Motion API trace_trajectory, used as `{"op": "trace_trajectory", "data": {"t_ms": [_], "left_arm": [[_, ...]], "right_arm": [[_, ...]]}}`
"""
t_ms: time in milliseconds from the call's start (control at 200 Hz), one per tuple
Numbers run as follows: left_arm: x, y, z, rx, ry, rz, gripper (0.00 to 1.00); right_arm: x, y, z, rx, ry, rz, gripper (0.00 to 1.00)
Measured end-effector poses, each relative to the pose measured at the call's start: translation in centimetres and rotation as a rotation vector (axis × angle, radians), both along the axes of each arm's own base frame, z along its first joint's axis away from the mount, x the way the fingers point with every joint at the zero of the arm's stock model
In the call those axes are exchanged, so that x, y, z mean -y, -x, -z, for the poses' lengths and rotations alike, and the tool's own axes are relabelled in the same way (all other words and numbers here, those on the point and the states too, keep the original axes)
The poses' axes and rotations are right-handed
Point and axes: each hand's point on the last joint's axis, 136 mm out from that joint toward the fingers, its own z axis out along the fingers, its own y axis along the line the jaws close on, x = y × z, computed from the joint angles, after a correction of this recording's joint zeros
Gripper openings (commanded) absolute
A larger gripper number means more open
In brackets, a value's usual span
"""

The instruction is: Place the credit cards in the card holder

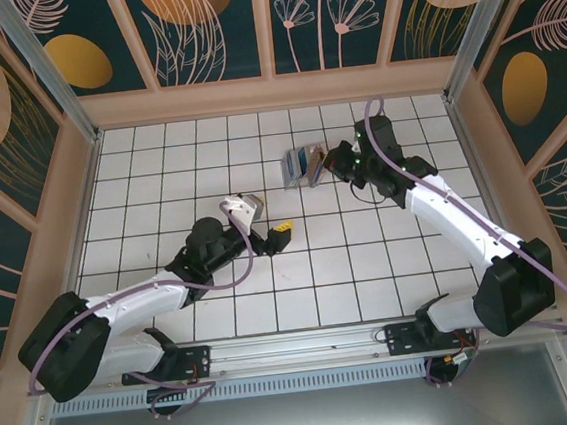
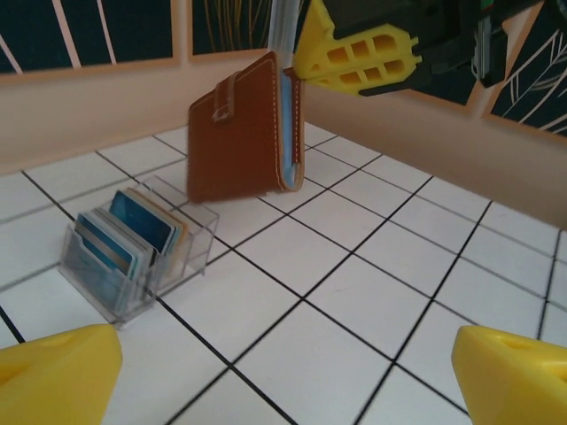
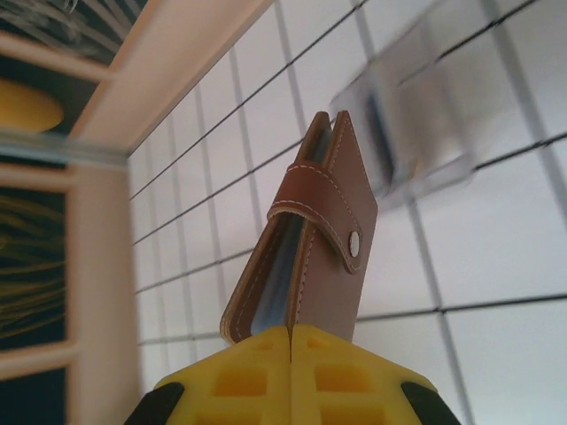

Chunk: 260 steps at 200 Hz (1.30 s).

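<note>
Brown leather card holder (image 2: 235, 133) is held up over the far middle of the desk (image 2: 372, 292), with the right fingers (image 3: 291, 354) pinching its upper edge. A blue sliver shows inside, just the clear sleeves; no card looks loaded. The credit cards (image 2: 133, 226) sit in the clear box (image 2: 97, 283) just beside it. Left fingers (image 1: 274, 235) are spread wide and empty, nearer in. Plenty left to do!

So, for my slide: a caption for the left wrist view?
Right gripper pinches the brown card holder, nearly upright, beyond a clear box holding blue credit cards; open left gripper in foreground.
</note>
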Motion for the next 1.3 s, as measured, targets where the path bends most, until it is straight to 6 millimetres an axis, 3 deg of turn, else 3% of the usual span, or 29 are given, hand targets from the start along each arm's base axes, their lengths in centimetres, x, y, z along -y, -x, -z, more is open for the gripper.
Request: {"op": "trace_trajectory", "data": {"t_ms": [85, 215, 295, 430, 616, 801, 866, 906, 971, 1046, 1191, 1301], "left_arm": [[0.4, -0.2, 0.8, 0.054, -0.042, -0.001, 0.9], [1.3, -0.4, 2.1, 0.128, -0.088, -0.001, 0.78], [2.0, -0.6, 3.5, 0.151, -0.123, 0.007, 0.69], [2.8, -0.9, 6.3, 0.173, -0.194, 0.017, 0.65], [3.7, -1.0, 6.4, 0.238, -0.182, 0.009, 0.48], [4.6, -1.8, 5.7, 0.281, -0.165, -0.002, 0.09], [4.7, -1.8, 5.8, 0.287, -0.169, 0.003, 0.0], [4.8, -1.7, 5.8, 0.293, -0.174, 0.005, 0.0], [4.8, -1.7, 5.8, 0.293, -0.173, 0.006, 0.0], [4.7, -1.7, 5.7, 0.289, -0.179, 0.003, 0.0], [4.2, -1.6, 5.6, 0.254, -0.195, -0.004, 0.0], [3.9, -1.0, 6.2, 0.159, -0.193, 0.006, 0.0]], "right_arm": [[-1.4, 1.1, 0.3, -0.059, -0.092, -0.055, 0.0], [-2.8, 3.0, 1.9, -0.177, -0.19, -0.106, 0.0], [-3.3, 4.1, 2.8, -0.238, -0.22, -0.12, 0.0], [-3.6, 6.1, 4.4, -0.325, -0.248, -0.129, 0.0], [-3.3, 7.5, 4.5, -0.364, -0.281, -0.117, 0.0], [-3.4, 7.9, 4.6, -0.39, -0.307, -0.113, 0.0], [-3.4, 7.9, 4.6, -0.392, -0.308, -0.113, 0.0], [-3.4, 7.8, 4.6, -0.39, -0.307, -0.116, 0.01], [-3.4, 7.8, 4.6, -0.381, -0.304, -0.126, 0.33], [-3.2, 7.6, 4.3, -0.361, -0.307, -0.151, 0.48], [-1.3, 6.0, 3.3, -0.226, -0.239, -0.165, 0.48], [0.7, 5.4, 1.4, -0.01, -0.099, -0.183, 0.44]]}}
